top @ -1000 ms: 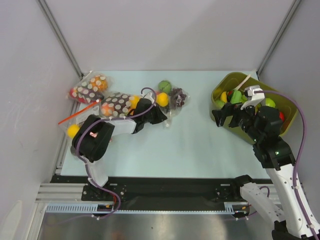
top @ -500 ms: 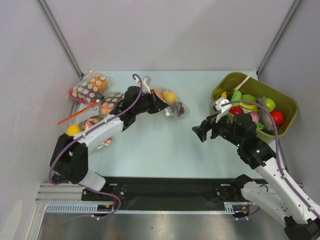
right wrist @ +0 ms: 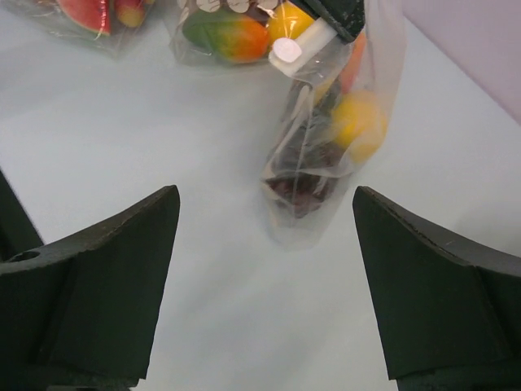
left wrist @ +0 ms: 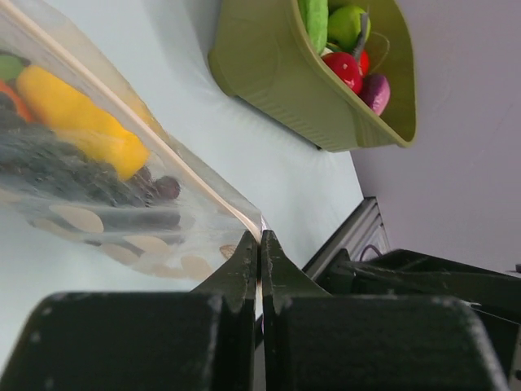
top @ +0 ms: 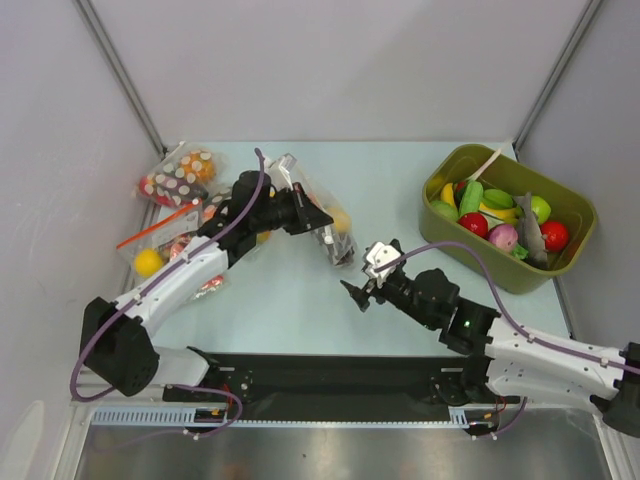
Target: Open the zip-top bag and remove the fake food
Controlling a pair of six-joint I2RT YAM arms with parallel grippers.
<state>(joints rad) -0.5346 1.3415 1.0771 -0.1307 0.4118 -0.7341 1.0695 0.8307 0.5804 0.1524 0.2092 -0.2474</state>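
Clear plastic at one edge of the bag (right wrist: pixel 313 155), lifted over the table (top: pixel 400 180), is all the shut left gripper (left wrist: pixel 260 244) pinches, so the food (right wrist: pixel 358 122) inside or a tug from the wide-open, empty right gripper (top: pixel 358 292) could pull it free.

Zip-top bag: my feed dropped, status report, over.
Left hand shut on zip-top bag, at its edge. Right hand open, facing it. Fake food inside. Nothing between.

Pale blue-green table (top: pixel 300 300). Far right: an olive-green bin (top: pixel 500 272) stood on it, close to the right edge. Far left: dark white-dotted bags (top: pixel 178 180) lay heaped with a bag with a red zip strip (top: pixel 158 228). Centre: a clear zip-top bag (top: pixel 335 238), its low end possibly touching the surface.
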